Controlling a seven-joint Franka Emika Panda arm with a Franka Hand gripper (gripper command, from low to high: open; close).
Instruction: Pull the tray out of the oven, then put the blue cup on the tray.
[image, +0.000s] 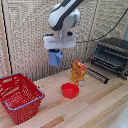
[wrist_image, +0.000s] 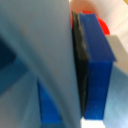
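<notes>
**Cup held aloft, tray out of the oven**

Exterior view: the end effector (image: 55, 59) hangs well above the bench (image: 95, 107), clamped on the cup (image: 55, 57), which hangs clear of everything below. Below it and toward the exterior view's right a carton (image: 77, 72) stands upright on the bench, and a red bowl (image: 70, 90) sits just in front of the carton, near its base. Farther to that same side, lower than the end effector, the oven (image: 113, 55) stands with its door down. The tray (image: 97, 75) sticks out from the oven's mouth over the bench, between the oven and the carton; whether it touches the carton cannot be told. Well below the end effector, toward the exterior view's left, a red basket (image: 20, 96) rests on the bench.

Wrist view: the picture is blurred and very close. Blue fingers (wrist_image: 97, 65) fill much of it, pressed against the pale wall of the cup (wrist_image: 45, 50). A bit of the red bowl (wrist_image: 101, 24) shows beyond them.
</notes>
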